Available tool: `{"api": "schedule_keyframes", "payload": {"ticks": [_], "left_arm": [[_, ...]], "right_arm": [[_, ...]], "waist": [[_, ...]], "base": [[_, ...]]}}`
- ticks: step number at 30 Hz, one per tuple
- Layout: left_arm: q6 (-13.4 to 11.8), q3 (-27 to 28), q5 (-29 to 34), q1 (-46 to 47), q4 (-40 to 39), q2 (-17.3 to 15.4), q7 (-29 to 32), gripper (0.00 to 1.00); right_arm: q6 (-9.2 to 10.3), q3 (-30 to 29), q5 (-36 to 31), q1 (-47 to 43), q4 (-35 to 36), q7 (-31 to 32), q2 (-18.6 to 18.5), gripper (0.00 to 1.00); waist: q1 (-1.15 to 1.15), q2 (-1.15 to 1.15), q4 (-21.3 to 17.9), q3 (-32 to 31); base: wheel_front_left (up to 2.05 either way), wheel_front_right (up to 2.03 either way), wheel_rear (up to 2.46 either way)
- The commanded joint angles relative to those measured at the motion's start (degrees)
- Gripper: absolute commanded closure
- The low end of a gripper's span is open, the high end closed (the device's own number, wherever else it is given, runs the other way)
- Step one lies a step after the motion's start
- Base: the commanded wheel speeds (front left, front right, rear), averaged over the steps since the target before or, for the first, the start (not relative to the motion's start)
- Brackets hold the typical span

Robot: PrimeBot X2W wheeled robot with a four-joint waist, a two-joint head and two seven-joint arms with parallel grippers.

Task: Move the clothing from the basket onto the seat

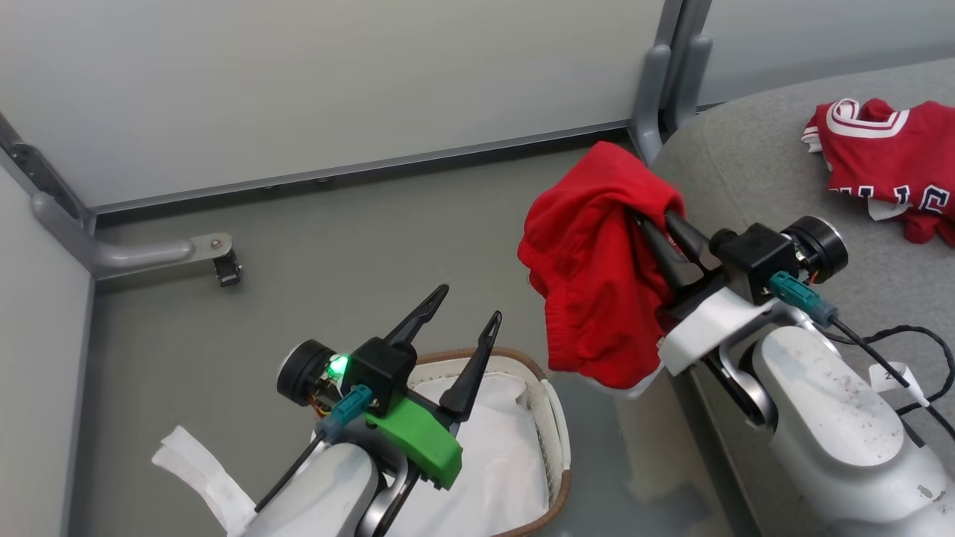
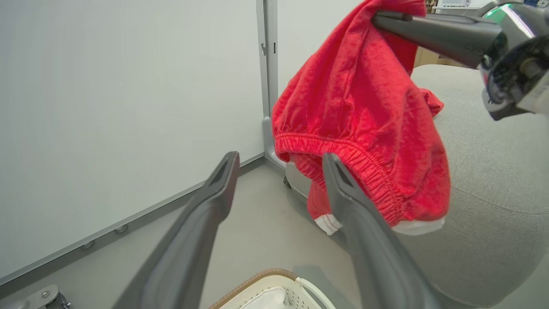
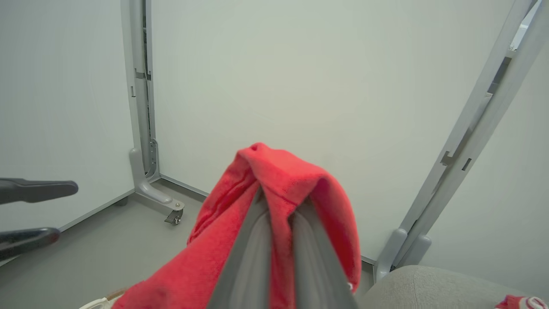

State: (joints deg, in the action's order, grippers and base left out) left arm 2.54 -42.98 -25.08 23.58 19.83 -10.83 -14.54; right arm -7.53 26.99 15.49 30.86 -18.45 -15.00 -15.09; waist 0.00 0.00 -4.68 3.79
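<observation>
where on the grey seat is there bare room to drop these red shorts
Bare grey seat lies between its rounded left edge and the red jersey. The jersey crowds the far right, the right forearm the near edge.

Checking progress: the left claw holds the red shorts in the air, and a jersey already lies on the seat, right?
No: the right claw holds the red shorts, as the head view shows; the left claw is open and empty. The jersey does lie on the seat.
</observation>
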Motion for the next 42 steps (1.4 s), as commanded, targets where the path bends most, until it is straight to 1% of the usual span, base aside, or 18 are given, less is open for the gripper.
{"api": "schedule_keyframes", "payload": {"ticks": [1, 6, 10, 11, 16, 22, 28, 33, 36, 42], "left_arm": [[0.06, -0.07, 0.18, -0.97, -0.34, 0.22, -0.28, 0.0], [-0.32, 0.16, 0.3, -1.16, -0.85, 0.38, -0.48, 0.0], [-0.57, 0.35, 0.58, -0.82, -1.25, 0.41, -0.6, 0.0], [-0.63, 0.4, 0.9, -0.48, -1.36, 0.31, -0.63, 0.0], [-0.81, 0.05, 1.78, 0.85, -1.21, -0.09, -0.57, 0.0], [-0.89, -0.49, 2.47, 2.03, -0.55, -0.46, -0.31, 0.0], [-0.85, -1.15, 2.99, 3.14, -0.45, -0.51, 0.07, 0.0], [-1.32, -1.17, 3.06, 3.5, -0.97, -0.72, 0.25, 0.0], [-1.57, -1.4, 3.16, 3.67, -1.59, -1.0, 0.56, 0.0], [-2.3, -1.88, 4.03, 4.4, -4.28, -1.96, 1.28, 0.0]], "right_arm": [[0.08, -0.7, -0.49, -1.08, 0.45, -0.28, -0.22, 1.0], [0.08, -2.89, -1.53, -1.96, 1.15, -0.28, -0.56, 1.0], [0.08, -4.89, -2.45, -2.95, 1.74, -0.28, -0.61, 1.0], [0.08, -5.7, -2.76, -3.48, 2.09, -0.28, -0.58, 1.0], [0.08, -7.55, -3.32, -4.54, 2.95, -0.29, -0.4, 1.0], [0.08, -9.63, -3.97, -5.81, 3.53, -0.28, 0.51, 1.0], [0.08, -11.17, -4.45, -6.58, 3.94, -0.28, 1.26, 1.0], [0.08, -13.29, -5.21, -4.54, 3.32, -0.28, 1.93, 1.0], [0.08, -14.34, -4.85, -2.55, 2.9, -0.29, 1.73, 1.0], [0.08, -16.15, -3.6, 5.19, 2.49, -0.29, -2.7, 1.0]], "waist": [[0.0, 0.0, -1.1, 0.55], [0.0, 0.0, -4.44, 1.67], [0.0, 0.0, -8.67, 2.98], [0.0, 0.0, -10.85, 3.77], [0.0, 0.0, -16.15, 6.17], [0.0, 0.0, -20.35, 8.9], [0.0, 0.0, -21.27, 10.93], [0.0, 0.0, -20.21, 12.71], [0.0, 0.0, -19.0, 13.89], [0.0, 0.0, -15.88, 16.74]], "base": [[0.0, 0.0, 0.0], [0.0, 0.0, 0.0], [0.0, 0.0, 0.0], [0.0, 0.0, 0.0], [0.0, 0.0, 0.0], [0.0, 0.0, 0.0], [0.0, 0.0, 0.0], [0.0, 0.0, 0.0], [0.0, 0.0, 0.0], [0.0, 0.0, 0.0]]}}
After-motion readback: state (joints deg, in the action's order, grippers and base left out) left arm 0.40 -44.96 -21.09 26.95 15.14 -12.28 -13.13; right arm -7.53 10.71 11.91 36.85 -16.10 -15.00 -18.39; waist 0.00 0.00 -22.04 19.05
